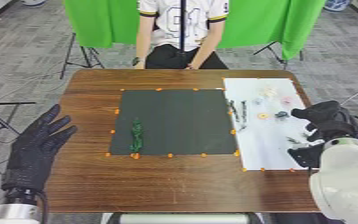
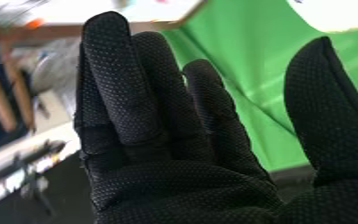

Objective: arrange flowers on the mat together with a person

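Flowers (image 1: 263, 116) indistinct on white sheet (image 1: 262, 150); right robot hand (image 1: 332, 128) straight-fingered, empty.

Could pass over the middle of the dark mat (image 1: 184, 122) and across the near strip of the brown table (image 1: 175, 187). Met the green stem (image 1: 137, 136) on the mat's left part. Could reach the near left part of the white sheet (image 1: 257, 147); beyond, ran into dark twigs (image 1: 244, 114) and small flowers (image 1: 263, 116), and at the right edge, the right hand (image 1: 328, 127).
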You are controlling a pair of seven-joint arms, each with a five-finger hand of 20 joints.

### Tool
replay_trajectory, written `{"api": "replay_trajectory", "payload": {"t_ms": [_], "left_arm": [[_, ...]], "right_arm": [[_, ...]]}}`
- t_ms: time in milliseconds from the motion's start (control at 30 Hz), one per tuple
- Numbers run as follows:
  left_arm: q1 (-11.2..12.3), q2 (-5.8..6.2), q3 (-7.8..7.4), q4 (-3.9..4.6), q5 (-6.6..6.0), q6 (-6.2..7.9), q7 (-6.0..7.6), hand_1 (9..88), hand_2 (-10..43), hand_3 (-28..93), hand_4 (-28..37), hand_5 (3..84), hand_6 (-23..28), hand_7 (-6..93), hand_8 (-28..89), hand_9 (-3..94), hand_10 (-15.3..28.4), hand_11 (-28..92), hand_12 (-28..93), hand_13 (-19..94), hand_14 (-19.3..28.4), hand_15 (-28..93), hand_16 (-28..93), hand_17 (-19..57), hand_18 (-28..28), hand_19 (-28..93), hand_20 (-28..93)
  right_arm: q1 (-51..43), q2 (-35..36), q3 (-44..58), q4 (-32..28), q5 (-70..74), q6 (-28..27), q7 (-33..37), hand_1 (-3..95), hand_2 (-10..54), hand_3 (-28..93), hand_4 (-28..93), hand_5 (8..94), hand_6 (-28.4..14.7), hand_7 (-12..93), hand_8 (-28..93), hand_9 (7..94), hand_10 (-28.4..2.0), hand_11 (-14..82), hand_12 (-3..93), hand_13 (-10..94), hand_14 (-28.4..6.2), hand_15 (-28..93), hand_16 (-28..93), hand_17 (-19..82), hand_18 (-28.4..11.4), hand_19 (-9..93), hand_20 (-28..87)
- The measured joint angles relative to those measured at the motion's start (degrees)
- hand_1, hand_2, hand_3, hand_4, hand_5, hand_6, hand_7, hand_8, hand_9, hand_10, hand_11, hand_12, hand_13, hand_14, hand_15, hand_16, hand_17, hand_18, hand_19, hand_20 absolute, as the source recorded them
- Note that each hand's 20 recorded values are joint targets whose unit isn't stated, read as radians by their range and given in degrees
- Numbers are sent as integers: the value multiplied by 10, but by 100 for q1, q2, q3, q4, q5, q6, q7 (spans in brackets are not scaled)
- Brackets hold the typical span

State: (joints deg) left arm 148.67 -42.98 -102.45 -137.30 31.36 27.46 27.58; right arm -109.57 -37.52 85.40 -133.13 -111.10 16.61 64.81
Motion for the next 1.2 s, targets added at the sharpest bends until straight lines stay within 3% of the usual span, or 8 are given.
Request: {"api": "replay_trajectory", "payload": {"t_ms": [500, 1033, 1200], "left_arm": [[-147, -104, -5, 4, 56, -14, -156, 224, 99, 750, -251, 328, 59, 103, -87, 297, 152, 202, 107, 186, 211, 444, -59, -103, 170, 366, 149], [-237, -161, -23, 10, 150, -70, -281, 221, 96, 754, -251, 329, 60, 101, -86, 297, 153, 202, 107, 186, 213, 444, -58, -103, 170, 365, 149], [-305, -204, -18, 16, 183, -97, -348, 221, 95, 754, -251, 328, 60, 102, -86, 296, 153, 201, 107, 186, 211, 444, -57, -103, 170, 365, 149]], "right_arm": [[420, 236, -543, 759, -346, -1311, 1120, 374, -61, 639, -179, 514, -84, 65, -95, 663, -243, 213, 163, 654, -204, 615, 109, 287, -284, 801, -216], [466, 416, -636, 948, 294, -1749, 1317, 416, -70, 625, -177, 566, -79, 37, -89, 652, -225, 237, 160, 652, -196, 616, 108, 296, -284, 803, -221], [574, 462, -887, 1136, 324, -1747, 1334, 439, -70, 608, -174, 566, -155, 40, -89, 631, -193, 255, 154, 650, -181, 612, 107, 295, -284, 797, -199]]}}
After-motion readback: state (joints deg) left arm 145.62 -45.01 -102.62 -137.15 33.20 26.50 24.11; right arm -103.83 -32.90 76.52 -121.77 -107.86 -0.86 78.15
